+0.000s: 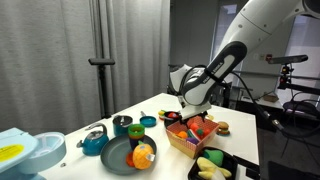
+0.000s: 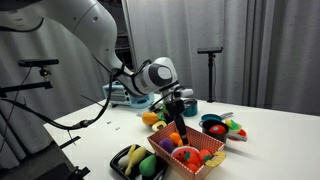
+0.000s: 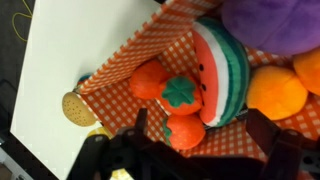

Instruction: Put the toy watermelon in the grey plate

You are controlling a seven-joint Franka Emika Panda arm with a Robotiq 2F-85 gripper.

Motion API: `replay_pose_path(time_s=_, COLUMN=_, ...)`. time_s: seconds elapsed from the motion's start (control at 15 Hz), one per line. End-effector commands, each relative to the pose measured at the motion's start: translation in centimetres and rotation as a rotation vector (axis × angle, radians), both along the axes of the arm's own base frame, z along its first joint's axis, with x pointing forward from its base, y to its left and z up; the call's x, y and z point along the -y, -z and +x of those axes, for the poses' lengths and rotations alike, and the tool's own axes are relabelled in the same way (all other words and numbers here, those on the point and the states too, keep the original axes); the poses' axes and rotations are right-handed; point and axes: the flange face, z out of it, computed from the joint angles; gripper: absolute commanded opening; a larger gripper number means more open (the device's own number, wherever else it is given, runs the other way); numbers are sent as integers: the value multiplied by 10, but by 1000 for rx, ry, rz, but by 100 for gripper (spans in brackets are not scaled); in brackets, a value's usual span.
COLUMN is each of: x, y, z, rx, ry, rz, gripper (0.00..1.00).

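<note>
A glossy white rounded arm (image 2: 85, 25) with dark joint seams; round white-and-grey wrist housing (image 2: 158, 73); slim black gripper (image 2: 181, 135); thin black cable (image 2: 85, 118) at the housing's eight o'clock.

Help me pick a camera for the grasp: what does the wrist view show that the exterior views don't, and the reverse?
Wrist only: the toy watermelon close up, with its seeds and striped rind clear. Exterior only: the grey plate holding an orange toy. Both: the checkered basket of toy fruit.
</note>
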Motion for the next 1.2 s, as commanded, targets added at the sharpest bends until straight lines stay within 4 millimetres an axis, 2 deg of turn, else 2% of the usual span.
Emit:
replay_pose_path(time_s=0.0, x=0, y=22, z=16, rx=22, ry=-30, rz=43, gripper=100)
replay_pose_path(time_s=0.13, x=-4, y=45, z=13, rx=3, ry=-37, rz=66, gripper=100)
replay_pose_path(time_s=0.2, x=-24, y=59, z=11, rx=-8, ry=-40, rz=72, gripper=100)
replay_pose_path(time_s=0.33, x=-48, y=82, z=11, rx=-19, ry=-55, rz=80, gripper=100)
replay_pose_path(time_s=0.47, x=-73, y=94, z=12, rx=-19, ry=-83, rz=72, gripper=100)
replay_pose_path(time_s=0.53, x=-85, y=94, z=12, rx=-8, ry=-94, rz=67, gripper=100)
replay_pose_path(time_s=0.6, x=-70, y=90, z=15, rx=4, ry=-104, rz=65, gripper=76)
replay_pose_path(time_s=0.67, x=-61, y=84, z=16, rx=12, ry=-115, rz=61, gripper=74)
replay_pose_path(time_s=0.8, x=-55, y=70, z=15, rx=35, ry=-114, rz=62, gripper=59)
replay_pose_path(time_s=1.13, x=5, y=25, z=5, rx=112, ry=-101, rz=55, gripper=21)
